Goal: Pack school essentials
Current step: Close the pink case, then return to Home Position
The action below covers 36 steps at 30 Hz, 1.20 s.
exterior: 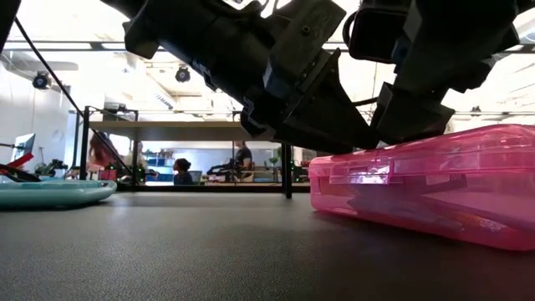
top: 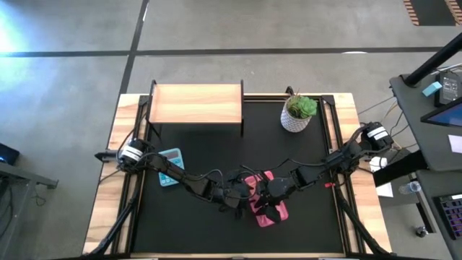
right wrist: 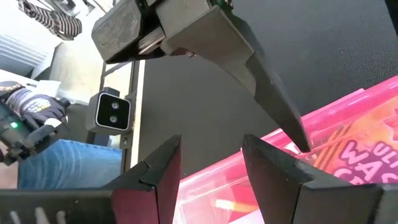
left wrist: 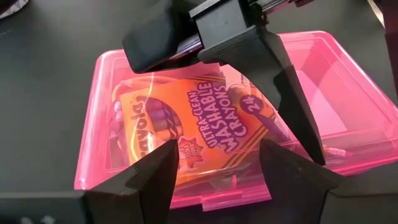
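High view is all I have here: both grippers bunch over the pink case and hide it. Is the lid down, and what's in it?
Observer: The lid looks down. In the low view the case appears closed.
Operator: And the contents?
Observer: The left wrist view shows a crayon box through the clear pink lid.
Operator: Is either gripper holding anything?
Observer: No. The wrist views show the left gripper and the right gripper open and empty over the case.
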Each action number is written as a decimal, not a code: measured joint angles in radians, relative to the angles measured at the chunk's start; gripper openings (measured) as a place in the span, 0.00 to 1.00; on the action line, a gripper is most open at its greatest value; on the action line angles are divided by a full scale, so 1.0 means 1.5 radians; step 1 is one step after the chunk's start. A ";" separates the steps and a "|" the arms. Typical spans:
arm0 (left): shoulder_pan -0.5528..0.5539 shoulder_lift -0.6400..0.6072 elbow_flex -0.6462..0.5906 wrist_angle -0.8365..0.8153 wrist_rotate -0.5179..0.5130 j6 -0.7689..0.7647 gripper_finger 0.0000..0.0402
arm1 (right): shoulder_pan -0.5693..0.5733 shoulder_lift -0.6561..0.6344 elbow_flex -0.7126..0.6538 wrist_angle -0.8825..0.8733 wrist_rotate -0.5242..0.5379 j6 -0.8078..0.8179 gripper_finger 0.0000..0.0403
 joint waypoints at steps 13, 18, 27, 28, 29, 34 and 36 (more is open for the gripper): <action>0.001 0.000 -0.010 0.009 -0.001 -0.001 0.52 | -0.010 0.053 -0.001 -0.002 -0.005 0.001 0.40; 0.001 -0.012 -0.009 0.019 -0.002 0.000 0.52 | -0.012 0.029 -0.002 -0.004 -0.011 0.003 0.40; 0.002 -0.095 -0.015 0.028 -0.012 0.006 0.52 | -0.013 -0.063 -0.003 -0.006 -0.010 -0.008 0.40; 0.003 -0.105 -0.017 0.022 -0.018 0.006 0.52 | -0.013 -0.073 -0.004 -0.010 -0.010 -0.008 0.40; 0.003 -0.115 -0.017 0.023 -0.020 0.006 0.52 | -0.013 -0.082 -0.005 -0.015 -0.009 -0.008 0.40; 0.002 -0.159 -0.016 0.029 -0.024 0.005 0.52 | -0.014 -0.126 -0.007 -0.014 -0.002 -0.014 0.40; 0.002 -0.175 -0.018 0.025 -0.024 0.004 0.52 | -0.013 -0.141 -0.005 -0.009 -0.003 -0.015 0.40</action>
